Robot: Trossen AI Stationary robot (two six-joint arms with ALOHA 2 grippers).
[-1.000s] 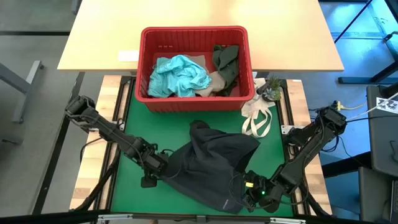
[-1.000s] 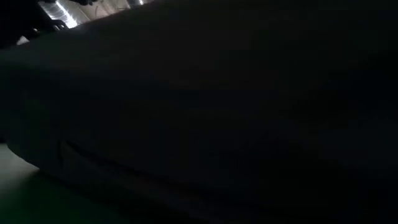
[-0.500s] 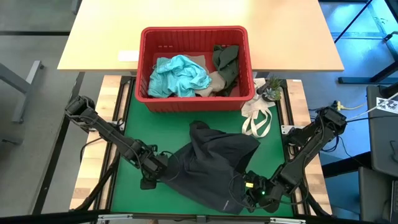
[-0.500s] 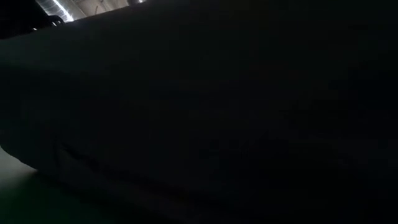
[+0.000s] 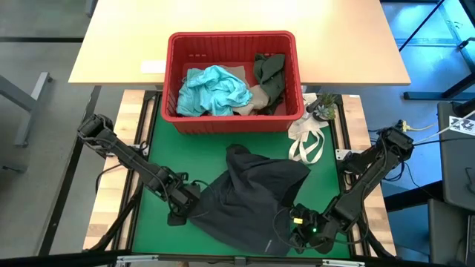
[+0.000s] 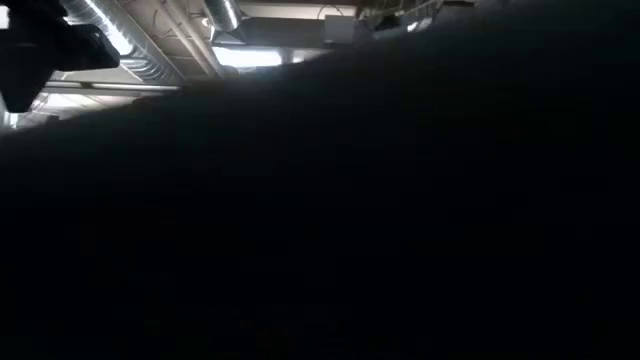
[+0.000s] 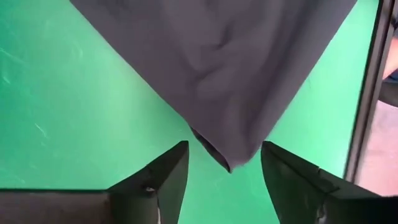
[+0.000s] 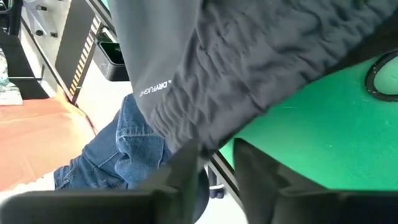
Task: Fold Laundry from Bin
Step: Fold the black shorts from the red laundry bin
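The black garment (image 5: 252,196) lies spread and rumpled on the green mat (image 5: 193,156) and fills the low view (image 6: 350,250). My left gripper (image 5: 180,210) is at its left corner. In the left wrist view it (image 7: 224,146) is open, with the corner's tip (image 7: 227,163) lying on the mat between the fingers, apart from both. My right gripper (image 5: 297,226) is at the garment's near right hem and is open (image 8: 217,152). The red bin (image 5: 231,35) at the far side holds teal (image 5: 215,89), beige (image 5: 258,95) and olive (image 5: 269,74) laundry. My right gripper's fingers stand apart, slanting down at the garment's near hem (image 8: 202,144), which lies just beyond their tips. I cannot tell whether the hem touches a finger. My left gripper touches nothing.
A white cloth bag with loop handles (image 5: 308,141) and a small plant (image 5: 323,107) sit at the mat's far right, beside the bin. A person in blue jeans (image 8: 118,155) stands off the table's near edge. Bare mat lies to the left of the garment.
The garment has sunk: in the low view its upper edge now lies lower and the ceiling shows above it, where cloth covered nearly the whole picture before. Both arms have kept their places.
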